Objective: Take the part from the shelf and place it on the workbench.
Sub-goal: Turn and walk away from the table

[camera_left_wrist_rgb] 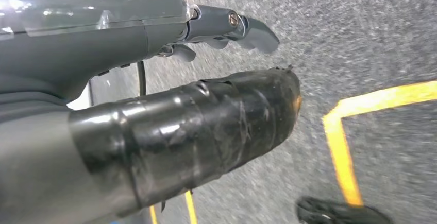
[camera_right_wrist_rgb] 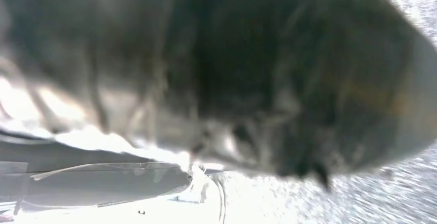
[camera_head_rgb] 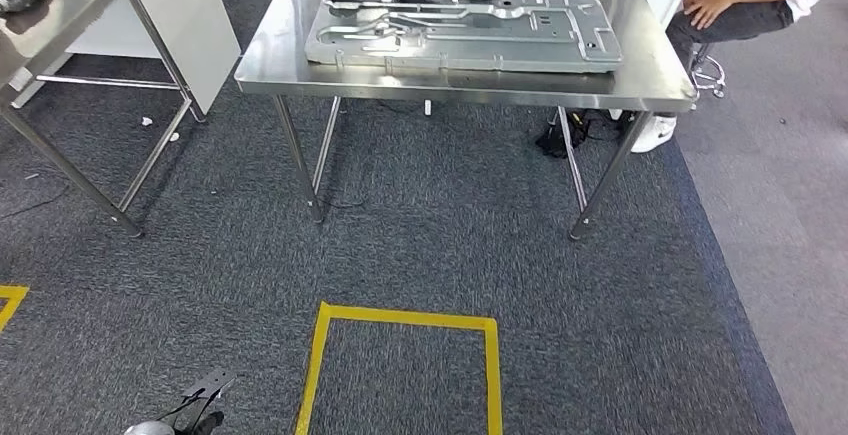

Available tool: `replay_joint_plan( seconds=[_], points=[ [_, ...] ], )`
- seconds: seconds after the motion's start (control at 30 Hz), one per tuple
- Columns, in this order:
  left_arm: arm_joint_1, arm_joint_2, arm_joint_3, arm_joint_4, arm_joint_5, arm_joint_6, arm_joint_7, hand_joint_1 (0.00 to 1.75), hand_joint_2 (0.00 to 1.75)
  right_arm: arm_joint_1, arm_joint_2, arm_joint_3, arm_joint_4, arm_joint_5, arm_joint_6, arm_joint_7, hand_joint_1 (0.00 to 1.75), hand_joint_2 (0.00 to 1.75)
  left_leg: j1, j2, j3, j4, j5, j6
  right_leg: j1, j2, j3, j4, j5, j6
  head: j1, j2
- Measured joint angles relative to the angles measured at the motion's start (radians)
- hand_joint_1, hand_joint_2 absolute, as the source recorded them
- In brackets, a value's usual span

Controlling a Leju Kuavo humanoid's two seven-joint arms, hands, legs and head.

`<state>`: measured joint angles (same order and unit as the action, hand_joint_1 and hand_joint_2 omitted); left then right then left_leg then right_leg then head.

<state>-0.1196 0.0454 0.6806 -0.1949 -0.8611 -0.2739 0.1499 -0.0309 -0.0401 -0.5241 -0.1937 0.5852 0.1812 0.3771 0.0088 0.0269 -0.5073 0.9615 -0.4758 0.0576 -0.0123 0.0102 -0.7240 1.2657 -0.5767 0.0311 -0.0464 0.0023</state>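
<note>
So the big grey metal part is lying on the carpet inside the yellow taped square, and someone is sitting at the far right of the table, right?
Not quite. The head view shows the grey metal part lying on the steel table, not on the carpet; the yellow taped square has nothing inside it. A person does sit at the far right.

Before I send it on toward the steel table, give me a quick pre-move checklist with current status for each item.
1. Large grey metal part lies flat on the workbench: ok.
2. Path ahead: carpet between the yellow floor square and the workbench shows no obstacle: ok.
3. Person seated at the workbench's far right corner, apart from the part: ok, but watch the right side.
4. Left hand hangs over the carpet with nothing visible in it: ok.
5. Right hand: the wrist view is too blurred to read: cannot tell.
6. Shelf to pick from: cannot tell.
</note>
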Motion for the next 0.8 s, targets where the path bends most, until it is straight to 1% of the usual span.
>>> replay_joint_plan(
  seconds=[0.03, 0.07, 0.1, 0.13, 0.17, 0.2, 0.23, 0.27, 0.3, 0.33, 0.37, 0.4, 0.43, 0.47, 0.5, 0.53, 0.57, 0.6, 0.63, 0.67, 0.7, 0.73, 0.77, 0.8],
  points=[
    [0.000, 0.000, 0.000, 0.000, 0.000, 0.000, 0.000, 0.00, 0.00, 0.000, 0.000, 0.000, 0.000, 0.000, 0.000, 0.000, 0.00, 0.00, 0.000, 0.010, -0.017, 0.006, 0.009, -0.002, -0.003, -0.003, 0.007, 0.028, 0.006, 0.004, 0.000, 0.000],
    [0.000, 0.000, 0.000, 0.000, 0.000, 0.000, 0.000, 0.00, 0.00, 0.000, 0.000, 0.000, 0.000, 0.000, 0.000, 0.000, 0.00, 0.00, 0.001, 0.020, -0.033, 0.013, 0.016, -0.005, -0.006, -0.006, 0.033, 0.021, 0.029, 0.007, 0.000, 0.000],
    [0.000, 0.000, 0.000, 0.000, 0.000, 0.000, 0.000, 0.00, 0.00, 0.000, 0.000, 0.000, 0.000, 0.000, 0.000, 0.000, 0.00, 0.00, 0.001, 0.029, -0.050, 0.022, 0.022, -0.008, -0.009, -0.013, 0.077, -0.022, 0.055, 0.008, 0.000, 0.000],
    [-0.001, -0.001, 0.000, 0.000, 0.000, -0.001, 0.001, 0.00, 0.00, -0.001, 0.000, 0.000, 0.000, 0.002, 0.002, -0.005, 0.00, 0.00, 0.001, 0.037, -0.063, 0.031, 0.026, -0.012, -0.010, -0.026, 0.136, -0.090, 0.068, 0.008, 0.000, 0.000],
    [-0.002, -0.001, 0.000, 0.000, 0.002, -0.004, 0.006, 0.00, 0.00, -0.003, 0.000, 0.000, 0.000, 0.007, 0.006, -0.016, 0.00, 0.00, 0.000, 0.044, -0.074, 0.041, 0.029, -0.017, -0.007, -0.039, 0.192, -0.167, 0.066, 0.005, 0.000, 0.000],
    [-0.002, -0.002, 0.001, 0.000, 0.004, -0.008, 0.012, 0.00, 0.00, -0.005, 0.001, 0.000, 0.000, 0.016, 0.012, -0.038, 0.00, 0.00, 0.000, 0.051, -0.081, 0.048, 0.033, -0.023, -0.004, -0.050, 0.230, -0.225, 0.057, 0.000, -0.001, 0.000],
    [-0.003, -0.003, 0.003, 0.000, 0.006, -0.010, 0.021, 0.00, 0.00, -0.006, 0.003, 0.000, 0.000, 0.029, 0.018, -0.068, 0.00, 0.00, -0.001, 0.058, -0.085, 0.053, 0.038, -0.031, 0.000, -0.055, 0.250, -0.260, 0.046, -0.007, -0.001, 0.000],
    [-0.003, -0.005, 0.005, 0.000, 0.006, -0.010, 0.029, 0.00, 0.00, -0.006, 0.007, 0.001, 0.000, 0.045, 0.022, -0.102, 0.00, 0.00, -0.001, 0.066, -0.087, 0.055, 0.044, -0.038, 0.004, -0.051, 0.251, -0.274, 0.044, -0.015, -0.001, 0.000],
    [-0.004, -0.008, 0.006, 0.000, 0.002, -0.008, 0.035, 0.00, 0.00, -0.006, 0.012, 0.002, 0.001, 0.060, 0.024, -0.135, 0.00, 0.00, 0.001, 0.070, -0.088, 0.055, 0.048, -0.046, 0.003, -0.046, 0.241, -0.274, 0.051, -0.024, -0.001, 0.000],
    [-0.005, -0.012, 0.007, 0.000, -0.005, -0.004, 0.038, 0.00, 0.00, -0.007, 0.019, 0.005, 0.001, 0.073, 0.025, -0.165, 0.00, 0.00, 0.003, 0.062, -0.092, 0.061, 0.040, -0.054, 0.003, -0.040, 0.233, -0.276, 0.061, -0.034, -0.001, 0.000],
    [-0.005, -0.015, 0.007, 0.000, -0.013, -0.001, 0.040, 0.00, 0.00, -0.009, 0.025, 0.008, 0.002, 0.085, 0.026, -0.190, 0.00, 0.00, 0.005, 0.045, -0.100, 0.080, 0.014, -0.061, 0.001, -0.035, 0.222, -0.278, 0.072, -0.043, -0.001, 0.000],
    [-0.005, -0.018, 0.006, 0.000, -0.020, 0.000, 0.041, 0.00, 0.00, -0.012, 0.031, 0.013, 0.002, 0.095, 0.025, -0.210, 0.00, 0.00, 0.007, 0.022, -0.113, 0.117, -0.029, -0.066, 0.000, -0.030, 0.209, -0.280, 0.084, -0.051, -0.002, 0.000],
    [-0.005, -0.019, 0.006, 0.000, -0.026, 0.002, 0.042, 0.00, 0.00, -0.015, 0.037, 0.018, 0.002, 0.102, 0.022, -0.223, 0.00, 0.00, 0.008, 0.001, -0.128, 0.172, -0.083, -0.069, 0.002, -0.025, 0.194, -0.280, 0.096, -0.057, -0.002, 0.000],
    [-0.005, -0.021, 0.006, 0.000, -0.032, 0.002, 0.042, 0.00, 0.00, -0.017, 0.041, 0.023, 0.002, 0.107, 0.017, -0.229, 0.00, 0.00, 0.008, -0.012, -0.142, 0.235, -0.130, -0.070, 0.004, -0.018, 0.177, -0.279, 0.108, -0.061, -0.002, 0.000],
    [-0.005, -0.022, 0.006, 0.000, -0.037, 0.002, 0.042, 0.00, 0.00, -0.018, 0.044, 0.027, 0.002, 0.110, 0.010, -0.230, 0.00, 0.00, 0.008, -0.017, -0.150, 0.289, -0.157, -0.070, 0.006, -0.009, 0.162, -0.277, 0.120, -0.063, -0.002, 0.000],
    [-0.005, -0.023, 0.006, 0.000, -0.040, 0.003, 0.043, 0.00, 0.00, -0.018, 0.047, 0.030, 0.002, 0.110, 0.002, -0.226, 0.00, 0.00, 0.008, -0.019, -0.146, 0.321, -0.160, -0.068, 0.008, 0.000, 0.146, -0.273, 0.132, -0.063, -0.002, 0.000],
    [-0.004, -0.025, 0.006, 0.000, -0.042, 0.004, 0.044, 0.00, 0.00, -0.018, 0.049, 0.031, 0.003, 0.108, -0.009, -0.219, 0.00, 0.00, 0.008, -0.020, -0.127, 0.320, -0.141, -0.065, 0.010, 0.009, 0.130, -0.269, 0.143, -0.062, -0.003, 0.000],
    [-0.003, -0.026, 0.005, 0.000, -0.043, 0.007, 0.047, 0.00, 0.00, -0.017, 0.050, 0.032, 0.003, 0.107, -0.026, -0.211, 0.00, 0.00, 0.007, -0.024, -0.089, 0.282, -0.110, -0.060, 0.011, 0.018, 0.114, -0.265, 0.154, -0.061, -0.003, 0.000],
    [-0.002, -0.027, 0.005, 0.000, -0.043, 0.010, 0.050, 0.00, 0.00, -0.017, 0.052, 0.032, 0.003, 0.109, -0.048, -0.202, 0.00, 0.00, 0.005, -0.036, -0.038, 0.215, -0.086, -0.053, 0.011, 0.027, 0.099, -0.260, 0.163, -0.059, -0.003, 0.000],
    [0.001, -0.027, 0.005, 0.000, -0.043, 0.014, 0.051, 0.00, 0.00, -0.016, 0.053, 0.032, 0.003, 0.116, -0.072, -0.195, 0.00, 0.00, 0.003, -0.052, 0.018, 0.135, -0.076, -0.044, 0.012, 0.037, 0.087, -0.255, 0.172, -0.056, -0.003, 0.000],
    [0.006, -0.027, 0.005, 0.000, -0.044, 0.017, 0.051, 0.00, 0.00, -0.015, 0.055, 0.033, 0.003, 0.127, -0.093, -0.192, 0.00, 0.00, 0.001, -0.065, 0.061, 0.067, -0.078, -0.038, 0.013, 0.046, 0.079, -0.252, 0.181, -0.051, -0.002, 0.000],
    [0.011, -0.026, 0.005, 0.000, -0.047, 0.019, 0.050, 0.00, 0.00, -0.014, 0.056, 0.035, 0.003, 0.141, -0.109, -0.194, 0.00, 0.00, -0.001, -0.074, 0.086, 0.023, -0.086, -0.033, 0.012, 0.054, 0.074, -0.252, 0.191, -0.046, -0.002, 0.000],
    [0.016, -0.026, 0.005, 0.000, -0.051, 0.021, 0.048, 0.00, 0.00, -0.011, 0.057, 0.039, 0.003, 0.155, -0.118, -0.200, 0.00, 0.00, -0.003, -0.073, 0.094, 0.003, -0.090, -0.029, 0.012, 0.062, 0.071, -0.254, 0.201, -0.039, -0.003, 0.000],
    [0.020, -0.026, 0.005, 0.000, -0.056, 0.021, 0.047, 0.00, 0.00, -0.006, 0.056, 0.043, 0.003, 0.168, -0.124, -0.207, 0.00, 0.00, -0.003, -0.066, 0.090, -0.001, -0.084, -0.025, 0.012, 0.069, 0.069, -0.257, 0.211, -0.031, -0.003, 0.000]
  ],
)
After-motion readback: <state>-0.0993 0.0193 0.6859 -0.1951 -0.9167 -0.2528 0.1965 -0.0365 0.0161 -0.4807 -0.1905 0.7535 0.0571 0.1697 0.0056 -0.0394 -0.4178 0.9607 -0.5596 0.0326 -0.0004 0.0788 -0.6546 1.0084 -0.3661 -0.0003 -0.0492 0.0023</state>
